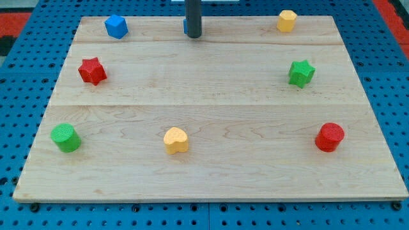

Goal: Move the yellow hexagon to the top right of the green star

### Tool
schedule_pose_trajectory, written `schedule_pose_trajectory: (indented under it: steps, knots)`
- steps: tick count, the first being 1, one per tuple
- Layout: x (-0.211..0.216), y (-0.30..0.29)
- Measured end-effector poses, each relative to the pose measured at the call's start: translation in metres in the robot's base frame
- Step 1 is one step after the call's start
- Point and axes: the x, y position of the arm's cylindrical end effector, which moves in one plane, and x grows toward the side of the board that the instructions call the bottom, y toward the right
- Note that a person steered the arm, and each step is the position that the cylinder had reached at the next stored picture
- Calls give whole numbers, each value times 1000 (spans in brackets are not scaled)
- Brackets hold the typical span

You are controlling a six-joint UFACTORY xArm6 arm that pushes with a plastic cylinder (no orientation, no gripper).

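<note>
The yellow hexagon [287, 20] sits near the board's top edge, right of centre. The green star [301, 73] lies below it and slightly to the right. My tip [193, 36] rests on the board near the top centre, far to the left of the yellow hexagon. A blue block [185, 25] is mostly hidden just behind the rod, so its shape cannot be made out.
A blue block [116, 26] sits at the top left. A red star [92, 70] is at the left. A green cylinder [65, 138] is at the bottom left. A yellow heart [176, 140] is at the bottom centre. A red cylinder [330, 137] is at the bottom right.
</note>
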Motion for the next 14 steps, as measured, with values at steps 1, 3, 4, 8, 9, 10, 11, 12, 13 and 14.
schedule_pose_trajectory:
  steps: [1, 3, 4, 8, 9, 10, 11, 12, 13, 14]
  knots:
    - [0, 0]
    - [68, 138]
    - [45, 224]
    - [-57, 241]
    - [-57, 216]
    - [-57, 212]
    - [-46, 182]
    - [-7, 190]
    - [-30, 197]
    - [-32, 197]
